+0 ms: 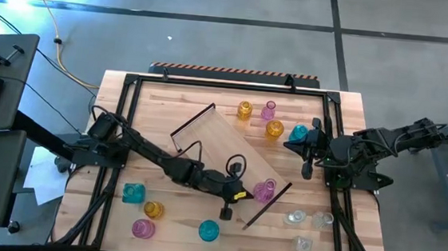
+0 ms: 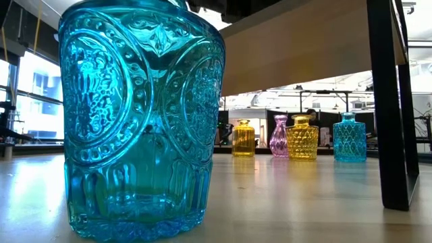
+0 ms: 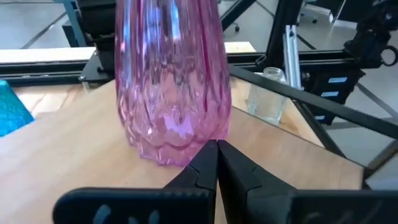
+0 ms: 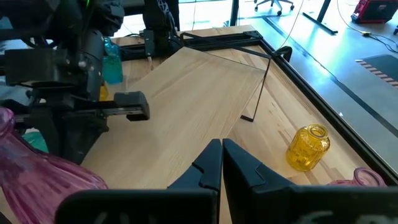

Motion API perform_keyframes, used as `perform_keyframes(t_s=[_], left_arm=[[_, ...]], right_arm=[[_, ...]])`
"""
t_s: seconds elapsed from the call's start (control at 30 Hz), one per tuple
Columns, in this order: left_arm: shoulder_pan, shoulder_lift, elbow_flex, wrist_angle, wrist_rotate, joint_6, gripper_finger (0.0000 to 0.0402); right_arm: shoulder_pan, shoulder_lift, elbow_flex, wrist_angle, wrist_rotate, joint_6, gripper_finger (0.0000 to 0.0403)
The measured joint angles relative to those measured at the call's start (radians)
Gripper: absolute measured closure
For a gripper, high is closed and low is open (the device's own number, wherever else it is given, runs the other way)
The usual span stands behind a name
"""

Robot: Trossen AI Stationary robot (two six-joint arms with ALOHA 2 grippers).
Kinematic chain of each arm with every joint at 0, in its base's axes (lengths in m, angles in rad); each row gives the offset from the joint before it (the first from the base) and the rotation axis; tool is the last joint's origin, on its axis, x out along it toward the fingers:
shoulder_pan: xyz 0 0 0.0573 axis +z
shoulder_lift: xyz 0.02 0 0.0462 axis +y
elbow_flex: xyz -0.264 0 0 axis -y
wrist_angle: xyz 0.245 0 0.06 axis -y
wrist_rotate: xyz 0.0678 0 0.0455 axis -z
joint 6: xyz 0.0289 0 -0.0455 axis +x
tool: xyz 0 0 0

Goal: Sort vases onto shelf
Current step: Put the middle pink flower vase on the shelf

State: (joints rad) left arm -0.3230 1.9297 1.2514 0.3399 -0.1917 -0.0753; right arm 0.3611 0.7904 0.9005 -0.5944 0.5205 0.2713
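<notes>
My left pincer (image 3: 217, 163) is pressed shut with nothing between its tips, which sit just in front of the base of a pink vase (image 3: 171, 81) without clearly touching it. That vase stands upright on the shelf (image 1: 230, 146), long axis vertical, neck up, close to the shelf's near-right dark end piece (image 1: 266, 205). The shelf itself is a long board lying slantwise across the table (image 1: 344, 231), its long axis running from far-left to near-right. My left arm reaches in from the table's left edge, stretched low and diagonal over the board. My right pincer (image 4: 222, 163) is also closed and empty, waiting at the table's right side beside a teal vase (image 1: 299, 133), pointing along the board. Near it stand 2 amber vases (image 1: 274, 129) and a second pink one (image 1: 268, 110), all upright. Along the near edge stand more teal, amber, pink and clear vases
</notes>
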Motion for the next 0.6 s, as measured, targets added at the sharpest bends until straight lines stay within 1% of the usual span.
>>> perform_keyframes(t_s=[0.43, 0.6], left_arm=[[0.031, -0.002, 0.000, 0.048, 0.036, 0.011, 0.0401], [0.026, -0.002, 0.000, 0.011, 0.060, -0.009, 0.0401]], right_arm=[[0.000, 0.000, 0.000, 0.000, 0.000, -0.001, 0.0403], [0.000, 0.000, 0.000, 0.000, 0.000, -0.001, 0.0403]])
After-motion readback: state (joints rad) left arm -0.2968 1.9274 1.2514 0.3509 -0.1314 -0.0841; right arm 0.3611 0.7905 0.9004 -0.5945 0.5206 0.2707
